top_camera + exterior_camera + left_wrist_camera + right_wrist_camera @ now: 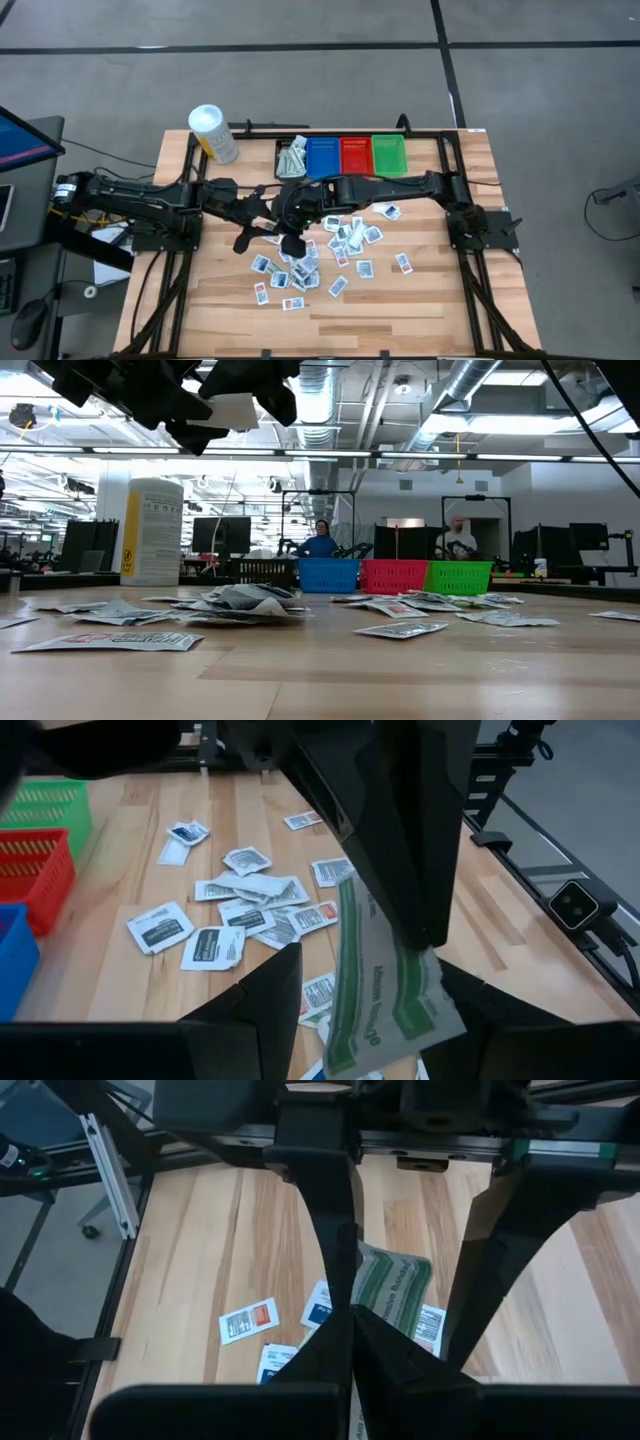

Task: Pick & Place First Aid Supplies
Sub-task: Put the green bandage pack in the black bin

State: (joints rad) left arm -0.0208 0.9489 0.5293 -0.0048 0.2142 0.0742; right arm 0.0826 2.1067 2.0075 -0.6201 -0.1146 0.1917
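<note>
A wooden table [430, 300] carries scattered packets [345, 245], four bins [340, 155] — black, blue, red, green — and a white tub [213, 133].

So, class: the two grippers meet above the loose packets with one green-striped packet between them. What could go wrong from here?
1. The right gripper is shut on just one end of the green-striped packet, so the limp packet may slip or twist.
2. The left gripper stands open around it. If the right lets go first, the packet probably drops onto the pile below.
3. The fingers are crowded together and could knock each other.
</note>
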